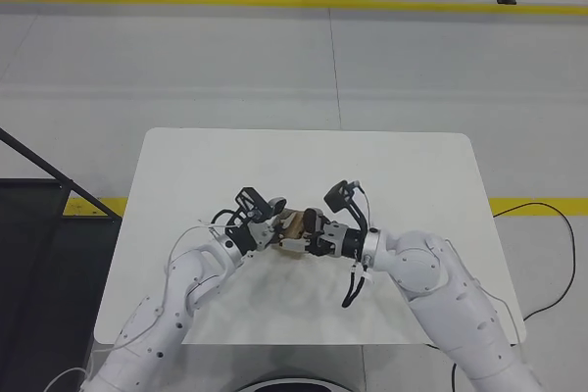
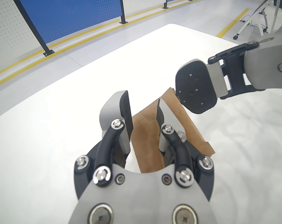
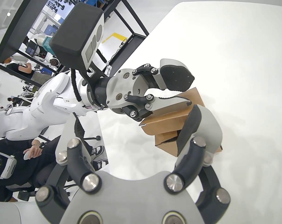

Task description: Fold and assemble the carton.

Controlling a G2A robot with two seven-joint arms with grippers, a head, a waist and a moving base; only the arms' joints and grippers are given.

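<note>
Bright, even light, faint shadows

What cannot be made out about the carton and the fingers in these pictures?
Left wrist view: the body of the left gripper hides the near end of the carton.
Right wrist view: one finger of the right gripper covers a carton corner; contact there cannot be judged.
Top view: the carton is small and mostly covered by both grippers; how far it is folded is unclear.

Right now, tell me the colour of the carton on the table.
Plain brown cardboard; the carton shows best in the right wrist view.
</note>
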